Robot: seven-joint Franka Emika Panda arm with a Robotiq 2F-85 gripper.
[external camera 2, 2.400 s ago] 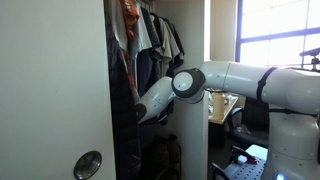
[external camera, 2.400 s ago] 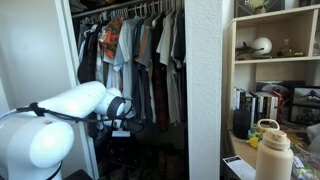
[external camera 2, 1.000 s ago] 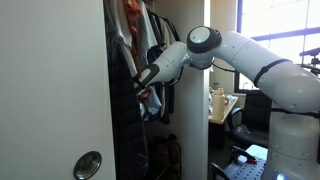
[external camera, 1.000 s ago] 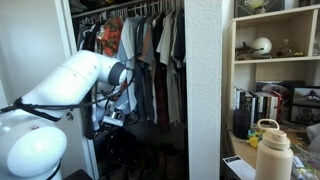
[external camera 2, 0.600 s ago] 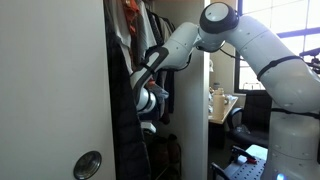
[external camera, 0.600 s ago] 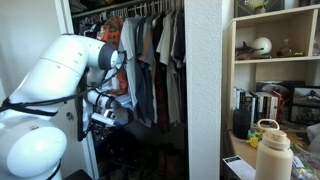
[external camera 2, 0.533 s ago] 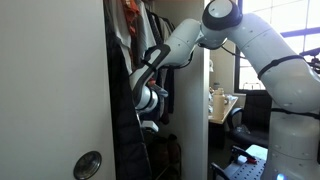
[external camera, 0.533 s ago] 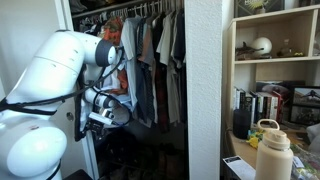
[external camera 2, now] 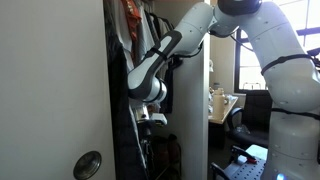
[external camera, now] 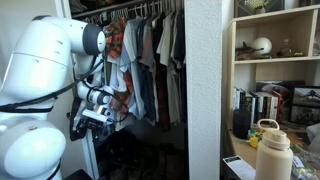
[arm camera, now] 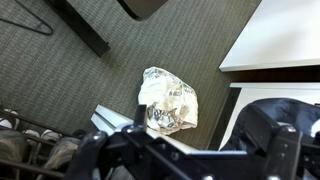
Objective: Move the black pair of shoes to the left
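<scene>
The black pair of shoes does not show clearly in any view; the closet floor is dark in both exterior views. In the wrist view, greyish shoes (arm camera: pixel 22 143) on a rack lie at the bottom left, their colour unclear. My gripper (arm camera: pixel 185 152) points down at the carpet with its fingers wide apart and nothing between them. It hangs at the closet opening in both exterior views (external camera: pixel 96 114) (external camera 2: pixel 152 116), in front of the hanging clothes (external camera: pixel 145 55).
A crumpled white bag (arm camera: pixel 168 100) lies on the carpet under the gripper. A black hanger (arm camera: pixel 40 22) lies at the top left. A white panel (arm camera: pixel 280 40) is at the right. The door with a knob (external camera 2: pixel 88 164) and the bookshelf (external camera: pixel 275 70) flank the closet.
The arm's elbow has swung upward and the gripper has come up and toward the closet's edge, now pointing at the floor.
</scene>
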